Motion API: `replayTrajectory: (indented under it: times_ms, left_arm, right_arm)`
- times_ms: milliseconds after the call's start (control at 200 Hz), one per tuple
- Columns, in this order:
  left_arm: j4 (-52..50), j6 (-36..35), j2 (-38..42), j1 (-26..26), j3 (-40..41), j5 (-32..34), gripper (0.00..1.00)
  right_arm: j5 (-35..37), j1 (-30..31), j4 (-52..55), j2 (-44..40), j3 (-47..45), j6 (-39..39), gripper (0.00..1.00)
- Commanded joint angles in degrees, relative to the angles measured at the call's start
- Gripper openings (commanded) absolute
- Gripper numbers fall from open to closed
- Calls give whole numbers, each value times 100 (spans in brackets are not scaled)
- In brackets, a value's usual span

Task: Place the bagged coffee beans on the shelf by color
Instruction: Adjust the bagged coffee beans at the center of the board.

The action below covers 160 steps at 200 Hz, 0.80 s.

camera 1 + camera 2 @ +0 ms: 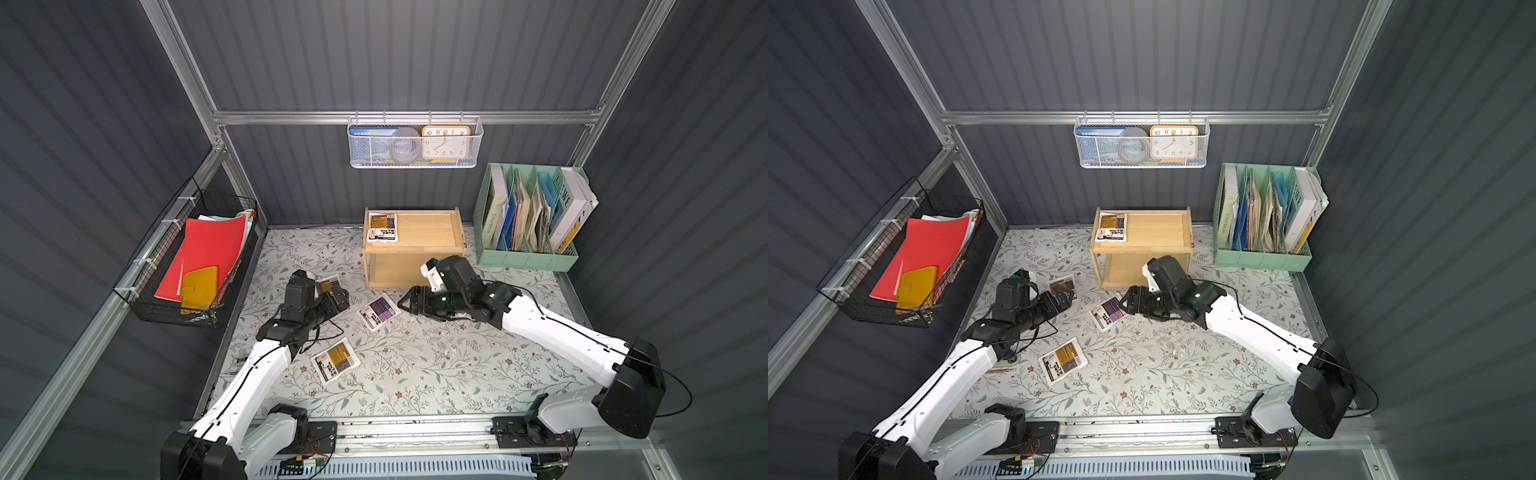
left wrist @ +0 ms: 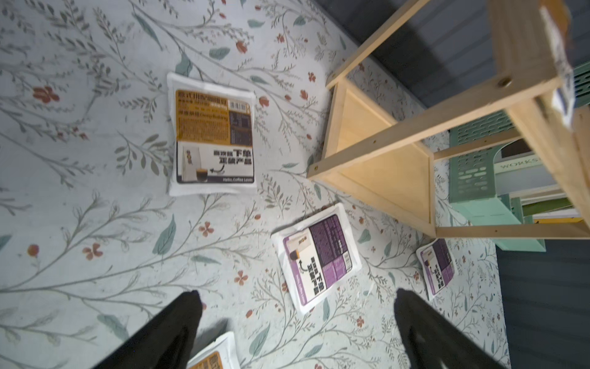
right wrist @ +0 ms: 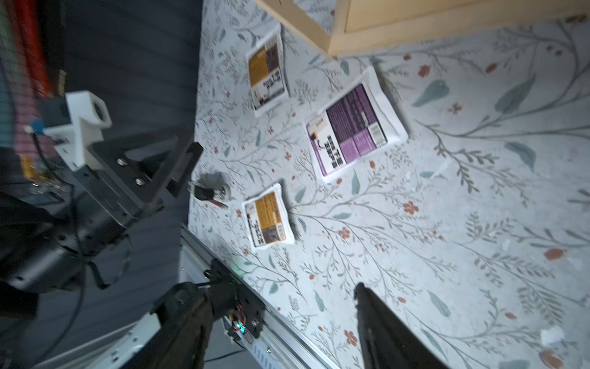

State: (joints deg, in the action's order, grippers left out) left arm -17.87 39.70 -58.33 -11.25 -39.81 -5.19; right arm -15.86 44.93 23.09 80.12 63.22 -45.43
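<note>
Between the right gripper's (image 3: 274, 287) parted, empty jaws show floral mat (image 3: 447, 223) and the table's metal edge rail. Just ahead of the tips, the purple pouch (image 3: 354, 127) lies flat. In a top view this pouch (image 1: 379, 311) sits in front of the shelf (image 1: 415, 249), between both arms, a corner rather than an edge turned toward those tips. It looks nearly square, so no long axis reads clearly. The left gripper (image 2: 297, 292), also spread and empty, is close too, but the right seems nearer.

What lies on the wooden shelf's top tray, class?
On the wooden shelf, one yellow-labelled coffee pouch lies flat at the tray's end; the rest is bare wood. Anything beneath the pouch is covered.
</note>
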Motion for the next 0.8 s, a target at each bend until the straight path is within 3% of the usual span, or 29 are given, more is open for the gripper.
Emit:
replayTrajectory:
  times_ms: [0, 190, 425, 530, 795]
  left_arm:
    - [-148, 484, 128, -359, 148, 189, 100]
    - [-189, 1213, 337, -719, 574, 320, 100]
    - [-576, 1793, 958, -965, 1018, 551, 100]
    - [-686, 1953, 1084, -1058, 1089, 634, 100]
    - [-937, 2151, 436, -1503, 958, 1109, 100]
  right_arm:
    - [665, 381, -239, -152, -546, -215, 77]
    - [1099, 844, -302, -290, -1202, -491, 85]
    - [1352, 982, -257, -576, -1556, -676, 86]
    - [1644, 983, -23, -707, -1525, -696, 97]
    - [2265, 974, 493, -762, -1304, -657, 99]
